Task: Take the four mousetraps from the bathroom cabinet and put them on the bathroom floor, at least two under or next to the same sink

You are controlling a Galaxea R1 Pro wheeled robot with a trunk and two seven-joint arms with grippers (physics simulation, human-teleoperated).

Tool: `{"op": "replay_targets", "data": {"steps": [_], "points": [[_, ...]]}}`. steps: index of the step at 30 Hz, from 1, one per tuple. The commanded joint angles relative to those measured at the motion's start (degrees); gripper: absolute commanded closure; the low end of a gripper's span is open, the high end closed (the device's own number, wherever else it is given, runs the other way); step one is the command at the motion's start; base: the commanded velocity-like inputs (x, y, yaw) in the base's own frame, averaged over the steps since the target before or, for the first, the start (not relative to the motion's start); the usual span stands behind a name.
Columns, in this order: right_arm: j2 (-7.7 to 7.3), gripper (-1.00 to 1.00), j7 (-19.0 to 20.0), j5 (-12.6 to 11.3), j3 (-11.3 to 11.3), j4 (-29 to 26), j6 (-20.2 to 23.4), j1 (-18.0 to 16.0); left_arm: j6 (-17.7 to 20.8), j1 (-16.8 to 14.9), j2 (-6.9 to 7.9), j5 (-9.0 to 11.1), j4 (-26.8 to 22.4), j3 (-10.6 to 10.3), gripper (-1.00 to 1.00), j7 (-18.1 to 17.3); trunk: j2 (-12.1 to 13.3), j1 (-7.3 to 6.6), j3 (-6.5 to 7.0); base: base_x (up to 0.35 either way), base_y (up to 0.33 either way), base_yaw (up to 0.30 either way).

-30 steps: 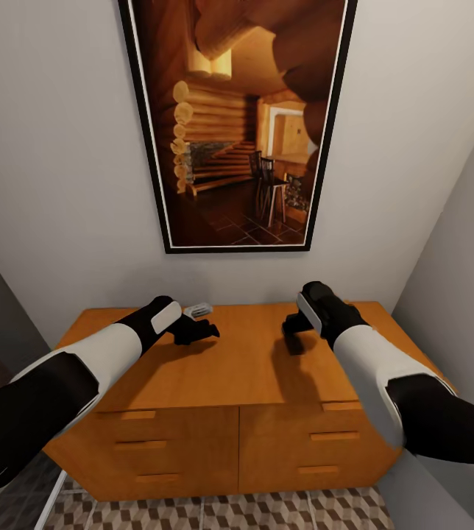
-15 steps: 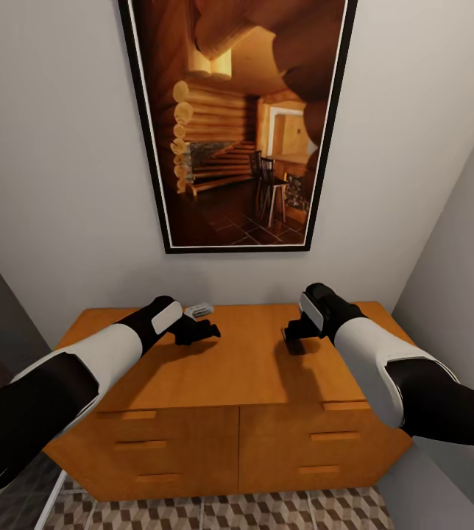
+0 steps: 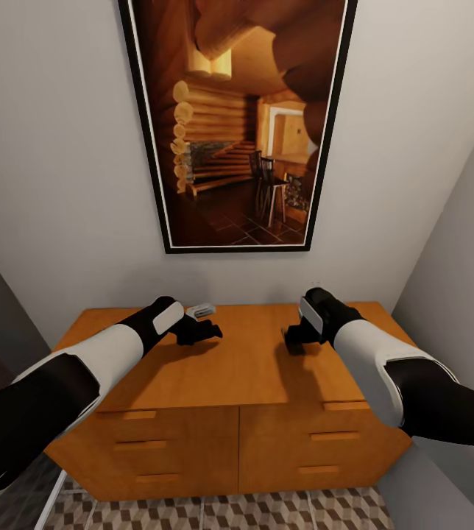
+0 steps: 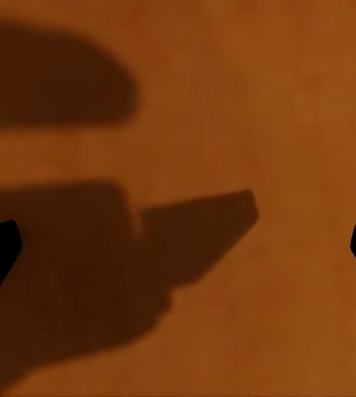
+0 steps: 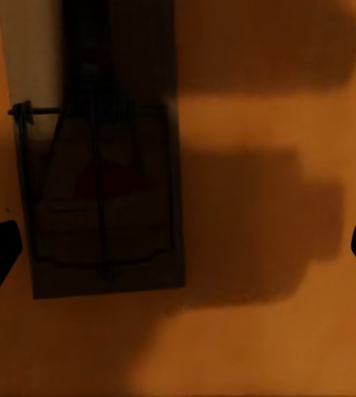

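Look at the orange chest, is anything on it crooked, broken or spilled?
Nothing stands out. The cabinet top shows no spill or damage, and its drawers are shut. One mousetrap lies flat on the wood below the right claw, looking whole. The left claw hangs over bare wood. The picture hangs straight.

Mousetrap [image 5: 103, 198] on cabinet [image 3: 237, 368] top, under right pincer [image 3: 294, 340]; picture [image 3: 237, 125] above.

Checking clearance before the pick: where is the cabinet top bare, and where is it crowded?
Bare: the cabinet top between the left gripper and right gripper, forward to the front edge. Crowded: the back, where a mousetrap lies under the right gripper.
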Motion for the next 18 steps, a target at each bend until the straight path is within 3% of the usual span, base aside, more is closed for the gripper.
{"op": "replay_targets", "data": {"steps": [1, 18], "points": [[-0.01, -1.0, -0.21, -0.34, 0.36, 0.17, 0.21, -0.02, 0.09, 1.09, 0.01, 1.72, -0.14, 0.45, -1.0, 0.51, -0.04, 0.02, -0.09, 0.0, 0.0, 0.0], [0.08, -1.0, -0.28, -0.34, 0.37, 1.38, -0.14, 0.22, 0.07, 1.1, -0.02, 1.72, -0.14, 0.45, -1.0, 0.51, -0.04, 0.02, -0.09, 0.0, 0.0, 0.0]]}}
